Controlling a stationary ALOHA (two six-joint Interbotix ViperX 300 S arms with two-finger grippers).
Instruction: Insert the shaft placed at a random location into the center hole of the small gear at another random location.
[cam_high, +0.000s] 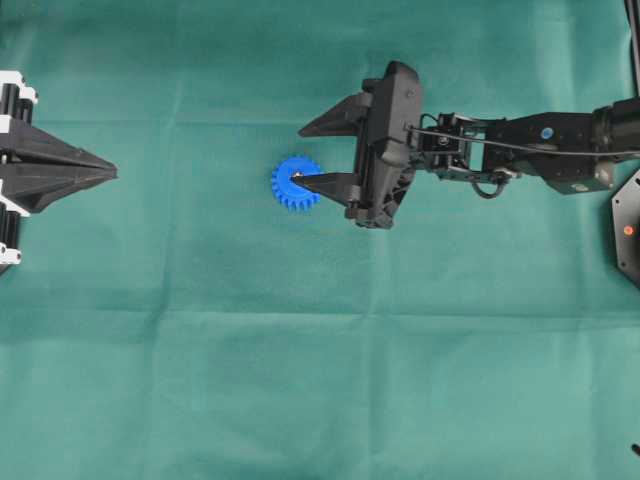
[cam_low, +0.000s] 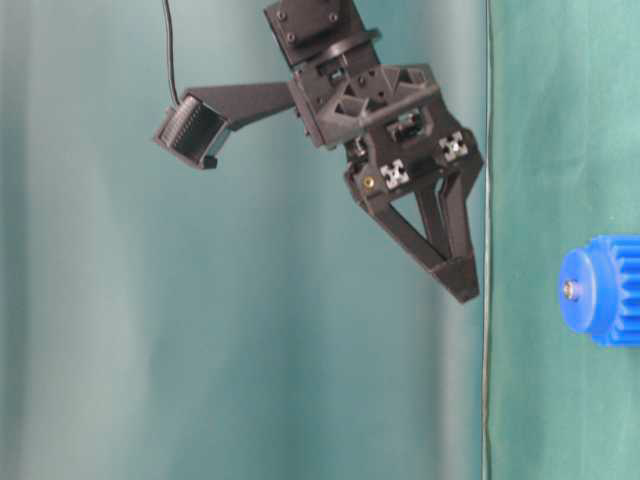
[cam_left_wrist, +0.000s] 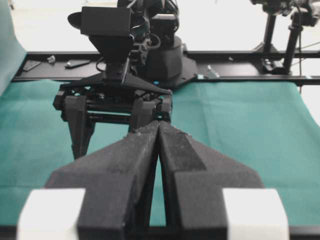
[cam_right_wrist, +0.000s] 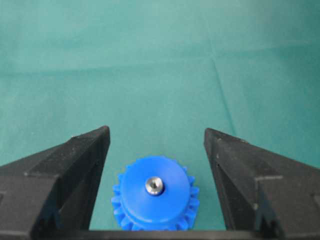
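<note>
shaft (cam_right_wrist: 154, 185) seated in small gear (cam_right_wrist: 154, 200), only tip showing | right end effector (cam_right_wrist: 156, 145) released | left end effector (cam_left_wrist: 159, 131) clenched, empty

My small gear (cam_right_wrist: 154, 196), bright blue and toothed with a raised round hub, lies flat on the green cloth (cam_right_wrist: 160, 75). The shaft (cam_right_wrist: 154, 185), a short silvery pin, stands upright in its center hole, tip showing.

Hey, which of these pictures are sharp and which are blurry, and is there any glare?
Right wrist view: small gear and shaft crisp, evenly lit. Table-level view: soft, gear cut by the frame edge. Left wrist view: background blown out white, near jaws blurred. Overhead view: even, no glare.
</note>
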